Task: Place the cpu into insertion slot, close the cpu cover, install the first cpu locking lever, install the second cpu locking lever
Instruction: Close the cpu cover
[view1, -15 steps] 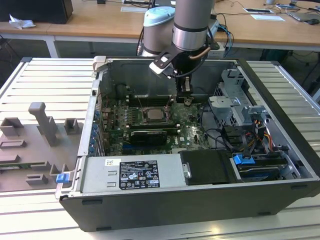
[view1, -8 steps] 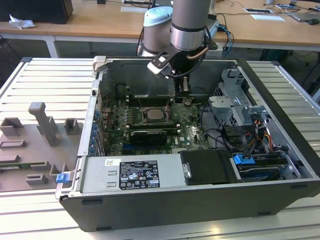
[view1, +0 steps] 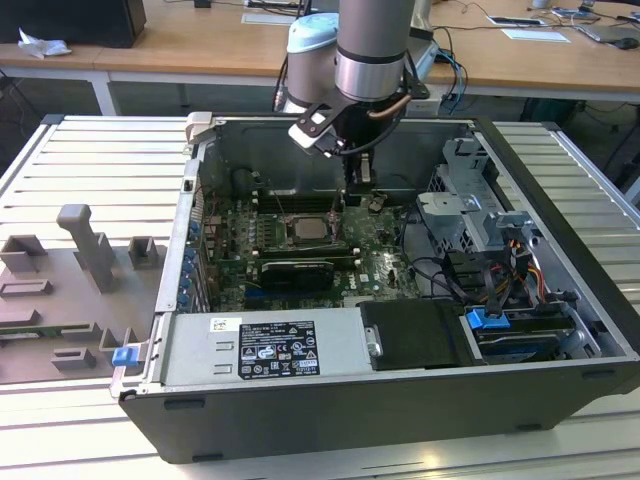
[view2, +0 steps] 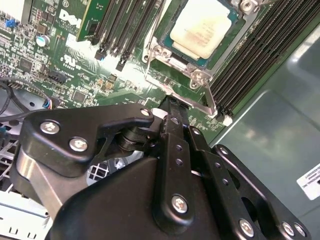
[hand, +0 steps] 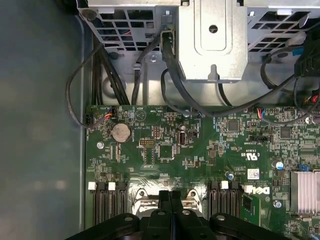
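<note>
The cpu lies flat in its socket on the green motherboard, its pale metal face up. The silver cpu cover is still open. A thin metal locking lever runs along the socket's edge closest to my fingers. My gripper hangs inside the open case just to the exterior view's right of the socket and a little behind it. Its black fingers are shut together with nothing between them. In the second wrist view the gripper ends right at the socket's corner, by the lever.
Black memory slots flank the socket on both sides. A black card stands in front of the socket. A metal drive cage with cables fills the case's right, the power supply its front. A grey fixture lies outside on the left.
</note>
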